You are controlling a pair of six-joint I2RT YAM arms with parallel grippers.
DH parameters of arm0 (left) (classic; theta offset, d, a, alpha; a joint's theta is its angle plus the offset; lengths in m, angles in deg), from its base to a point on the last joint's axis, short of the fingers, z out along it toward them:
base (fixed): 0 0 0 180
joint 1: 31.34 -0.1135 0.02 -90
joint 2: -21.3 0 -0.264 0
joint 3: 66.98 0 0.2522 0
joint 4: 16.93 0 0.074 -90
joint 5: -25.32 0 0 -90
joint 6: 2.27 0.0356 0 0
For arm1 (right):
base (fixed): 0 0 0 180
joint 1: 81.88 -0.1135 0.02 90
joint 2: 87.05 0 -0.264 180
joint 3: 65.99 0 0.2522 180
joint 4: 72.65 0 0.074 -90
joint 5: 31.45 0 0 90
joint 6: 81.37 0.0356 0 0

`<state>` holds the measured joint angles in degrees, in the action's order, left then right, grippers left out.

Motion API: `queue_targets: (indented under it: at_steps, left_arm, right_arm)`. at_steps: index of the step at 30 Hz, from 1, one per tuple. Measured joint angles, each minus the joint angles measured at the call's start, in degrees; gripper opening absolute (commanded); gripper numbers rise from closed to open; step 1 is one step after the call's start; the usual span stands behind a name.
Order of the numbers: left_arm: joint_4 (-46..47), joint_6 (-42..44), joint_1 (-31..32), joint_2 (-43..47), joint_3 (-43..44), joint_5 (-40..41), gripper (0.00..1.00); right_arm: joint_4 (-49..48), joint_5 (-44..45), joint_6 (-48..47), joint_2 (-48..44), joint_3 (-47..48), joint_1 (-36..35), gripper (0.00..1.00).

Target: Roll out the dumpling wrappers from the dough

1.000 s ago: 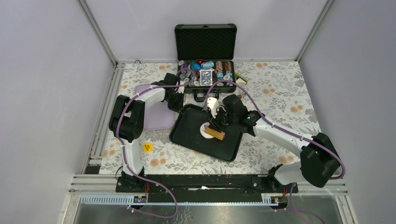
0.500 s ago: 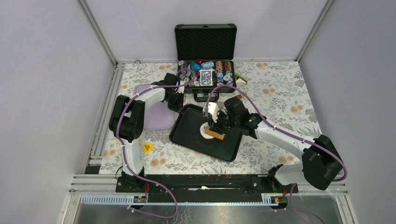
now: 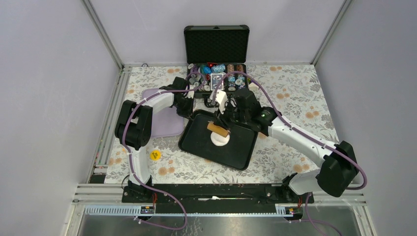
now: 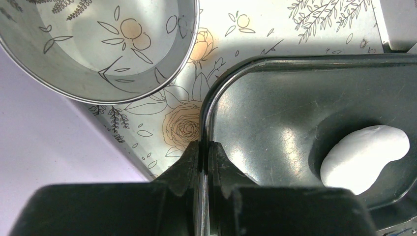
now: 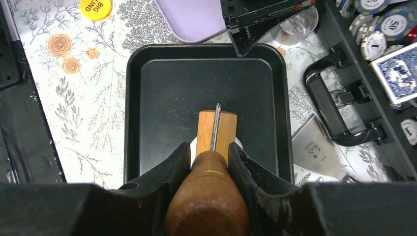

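A round yellow token (image 5: 96, 7) near the lavender mat (image 5: 196, 19) reads "BIG" over a second word that looks like "LIND". In the open black poker case (image 3: 216, 45) at the far side, one blue-and-white chip (image 5: 396, 24) shows "50" and a grey one (image 5: 376, 42) shows "1". A deck of blue-backed playing cards (image 5: 401, 66) lies among the chips. A flat grey metal piece (image 5: 314, 147) beside the case handle (image 5: 339, 105) carries print too small to read. The dough (image 3: 220, 141), a soft white round pat, lies in the black tray (image 5: 167, 98) on the floral surface (image 5: 74, 98), toward the tray's middle. The wooden pastry roller (image 5: 226, 130) is held up in the air above the pat and hides much of it from the right wrist camera. The right gripper (image 5: 209, 150) has its fingers clamped on the roller's dark wooden handle. The left gripper (image 4: 204, 147) has its fingers pinched together on the rim at the tray's far left corner. A steel ring cutter (image 4: 98, 49) stands on the surface just beyond that corner, partly over the edge of the lavender mat and clear of the tray. The poker case crowds the tray's far edge, its handle just beside the rim.
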<state>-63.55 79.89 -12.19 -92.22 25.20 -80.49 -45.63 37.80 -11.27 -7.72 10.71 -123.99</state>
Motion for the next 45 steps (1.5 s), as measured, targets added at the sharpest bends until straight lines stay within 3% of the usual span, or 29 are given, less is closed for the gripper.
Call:
queue_targets:
  at_steps: [9, 25, 45]
  left_arm:
    - [0.0, 0.0, 0.0, 0.0, 0.0, 0.0, 0.0]
    - [0.0, 0.0, 0.0, 0.0, 0.0, 0.0, 0.0]
    - [0.0, 0.0, 0.0, 0.0, 0.0, 0.0, 0.0]
  right_arm:
    - [-3.9, -0.5, 1.2, 4.6, -6.6, -1.7, 0.0]
    - [-12.2, 0.8, 0.2, 4.2, -11.2, -3.7, 0.0]
    - [-14.5, -0.6, -0.6, 6.4, -11.7, -4.0, 0.0]
